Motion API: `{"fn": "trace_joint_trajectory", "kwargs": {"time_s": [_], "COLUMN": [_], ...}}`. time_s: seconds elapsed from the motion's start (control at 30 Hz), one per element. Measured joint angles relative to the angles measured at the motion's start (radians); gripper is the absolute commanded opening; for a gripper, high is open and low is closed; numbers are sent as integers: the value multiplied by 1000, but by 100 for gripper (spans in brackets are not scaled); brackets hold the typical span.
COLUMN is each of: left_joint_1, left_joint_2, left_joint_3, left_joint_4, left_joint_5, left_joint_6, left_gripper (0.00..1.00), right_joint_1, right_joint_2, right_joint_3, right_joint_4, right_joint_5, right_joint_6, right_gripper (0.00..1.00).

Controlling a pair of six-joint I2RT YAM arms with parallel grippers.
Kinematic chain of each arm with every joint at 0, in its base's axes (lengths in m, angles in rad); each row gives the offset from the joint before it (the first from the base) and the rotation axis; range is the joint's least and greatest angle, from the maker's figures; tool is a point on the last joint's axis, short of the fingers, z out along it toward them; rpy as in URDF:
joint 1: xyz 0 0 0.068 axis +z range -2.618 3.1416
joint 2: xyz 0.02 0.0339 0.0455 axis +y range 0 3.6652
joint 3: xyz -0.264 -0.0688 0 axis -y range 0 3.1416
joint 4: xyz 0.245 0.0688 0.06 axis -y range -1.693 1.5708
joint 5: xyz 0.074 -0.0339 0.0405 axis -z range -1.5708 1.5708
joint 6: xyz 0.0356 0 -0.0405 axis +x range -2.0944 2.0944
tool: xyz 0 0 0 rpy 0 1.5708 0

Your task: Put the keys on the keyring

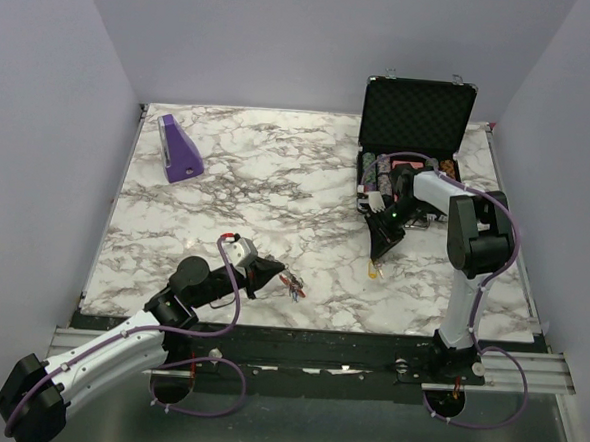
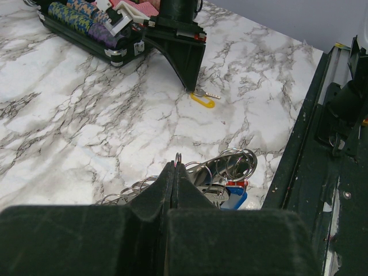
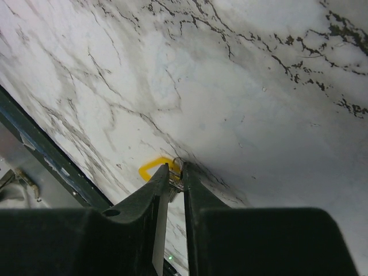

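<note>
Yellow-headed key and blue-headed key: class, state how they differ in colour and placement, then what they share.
The yellow plastic-headed key lies alone on the marble tabletop, at the tip of the right gripper; the blue plastic-headed key sits among metal rings beside the left gripper. Both are tiny metal keys.

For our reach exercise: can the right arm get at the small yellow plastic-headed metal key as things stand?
Probably yes: the right gripper sits with its tips at the yellow plastic-headed metal key, nothing lying between.
</note>
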Motion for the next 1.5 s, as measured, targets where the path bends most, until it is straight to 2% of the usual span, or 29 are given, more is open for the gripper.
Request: {"fn": "trace_joint_trajectory", "kwargs": {"time_s": [0.23,0.27,0.3,0.63,0.77,0.93,1.13,1.37,1.5], "left_joint_1": [0,0,0,0,0,0,0,0,6], "left_joint_2": [-1,-2,-2,-16,-40,-68,-62,-47,-21], "left_joint_3": [0,0,0,0,0,7,115,299,351], "left_joint_4": [0,0,0,-6,-3,3,-48,-149,-161], "left_joint_5": [0,0,0,1,15,44,80,102,110], "left_joint_6": [0,0,0,0,1,17,65,194,248], "left_gripper": [0,0,0,0,0,0,0,0,0], "right_joint_1": [0,0,0,0,0,0,2,16,39], "right_joint_2": [5,5,5,1,-48,-159,-209,-303,-406], "right_joint_3": [0,0,0,6,7,84,245,293,293], "right_joint_4": [-1,-1,-1,-7,-10,-56,-106,-165,-169], "right_joint_5": [0,0,0,-1,-25,-112,-247,-383,-446], "right_joint_6": [-2,-2,-2,-11,-52,-154,-322,-571,-672], "right_gripper": [11,3,1,1,1,1,1,1,1]}}
